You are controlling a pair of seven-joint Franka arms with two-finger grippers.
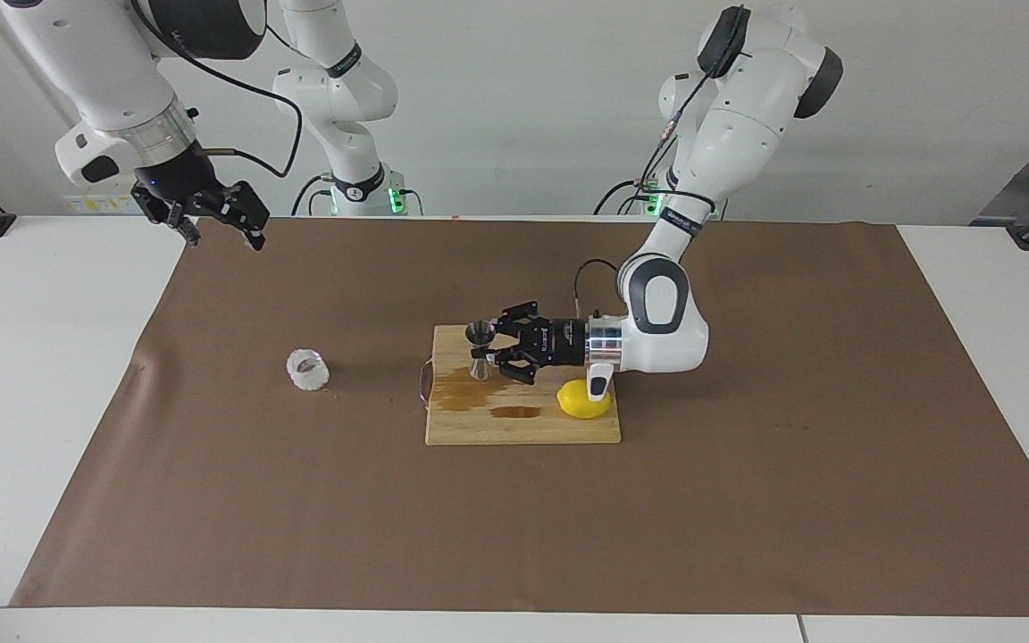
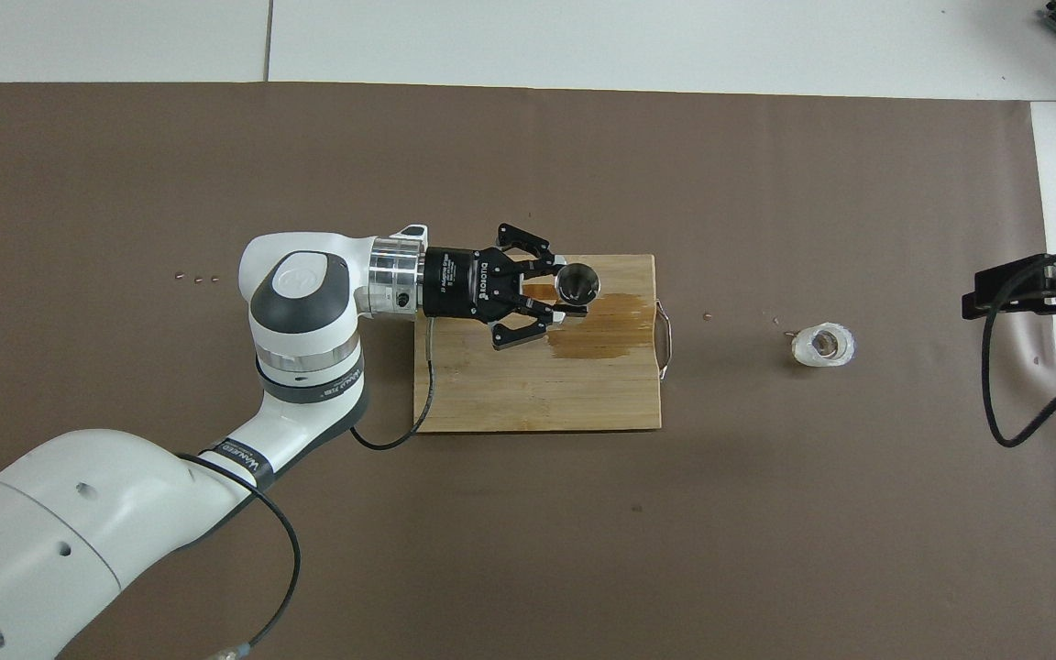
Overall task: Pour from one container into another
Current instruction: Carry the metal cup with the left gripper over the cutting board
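The lemon (image 1: 581, 402) is partly covered by the left arm's wrist in the facing view, and in the overhead view that wrist hides it wholly. The steel jigger's (image 1: 480, 348) narrow waist sits between the left hand's (image 1: 494, 350) fingertips, so the contact itself cannot be made out. The right hand (image 2: 1037, 291) is cut off by the overhead view's edge. What lies inside the faceted glass cup (image 2: 823, 346) is too small to tell. Both arms' upper links run out of the facing view's top.
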